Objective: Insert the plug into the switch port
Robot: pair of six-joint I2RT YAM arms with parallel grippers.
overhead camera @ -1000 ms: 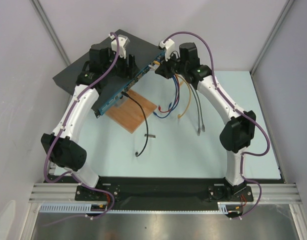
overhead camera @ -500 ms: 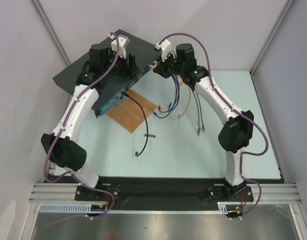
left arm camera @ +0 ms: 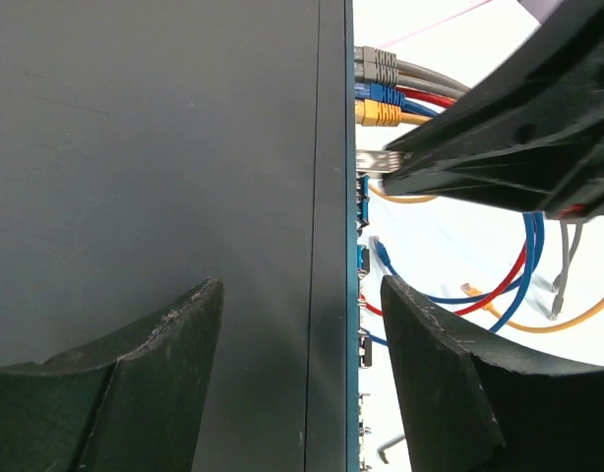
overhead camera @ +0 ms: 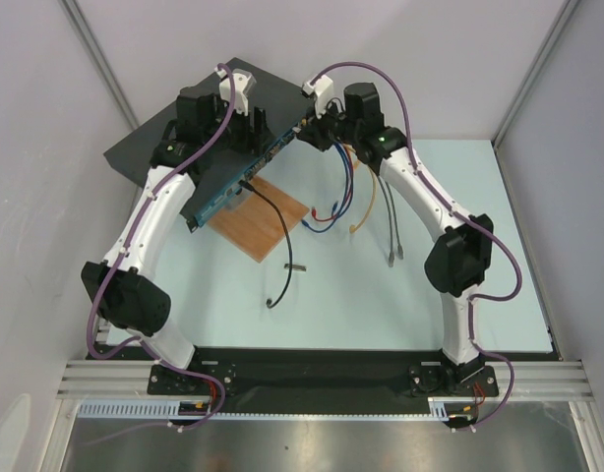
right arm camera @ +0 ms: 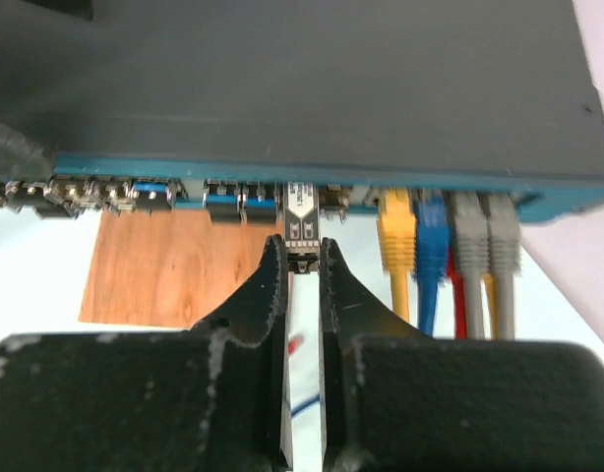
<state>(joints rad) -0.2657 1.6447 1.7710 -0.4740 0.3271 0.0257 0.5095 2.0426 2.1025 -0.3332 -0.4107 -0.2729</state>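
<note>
Tightly the right hand point(right arm camera: 302, 246) pinches the plug point(right arm camera: 300, 211) at the switch point(right arm camera: 282, 88) front; the left hand point(left arm camera: 300, 285) gapes wide above it.

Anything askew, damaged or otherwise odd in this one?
Mildly: the switch sits skewed across the far left corner of the table, its blue front over a wooden board. Red, blue, yellow and grey cables trail loose from its ports. The plug in the right fingers looks straight; no damage shows.
</note>
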